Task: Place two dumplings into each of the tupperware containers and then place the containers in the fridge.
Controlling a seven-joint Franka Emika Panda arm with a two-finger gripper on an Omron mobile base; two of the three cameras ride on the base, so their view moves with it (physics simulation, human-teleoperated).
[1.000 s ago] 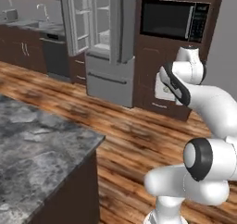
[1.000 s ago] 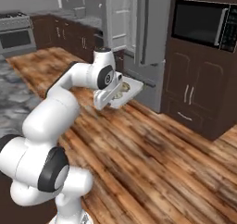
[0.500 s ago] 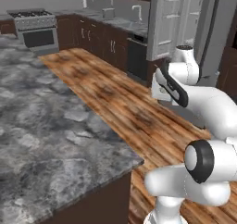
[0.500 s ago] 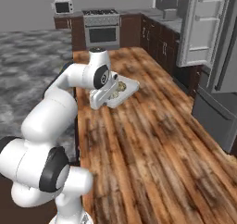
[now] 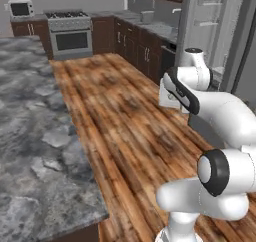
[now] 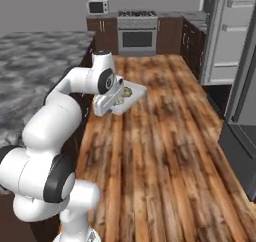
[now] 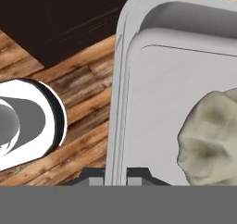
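One tupperware container [image 6: 129, 94] rides in the gripper [image 6: 116, 97], held out level over the wooden floor [image 6: 165, 151] beside the dark stone worktop [image 6: 40, 56]. In the hand view the fingers [image 7: 95, 174] clamp the near rim of the container [image 7: 139, 102], one tip on each side of the wall, and a pale dumpling [image 7: 210, 137] lies on the tray bottom just past them. In the right base view two small beige lumps sit inside the box, so this container looks filled, and the step in hand is judged to be the carry toward the fridge [image 6: 235, 36]. Keeping the box flat and close to the arm probably stops the dumplings from sliding or rolling out while the base drives.

The fridge stands with its door open at the right of the right base view, and at the upper right of the left base view [image 5: 215, 31], well apart from the container. The stove [image 6: 136, 33] and a small microwave [image 6: 97, 6] stand along the far wall.

Against the pictures from half a second and a second ago, the whole scene has swung round: the fridge has slid from centre toward the right edge, and the stove wall has come into the middle. That is the base turning, not the room. The arm's pose and its grip on the container look the same throughout.
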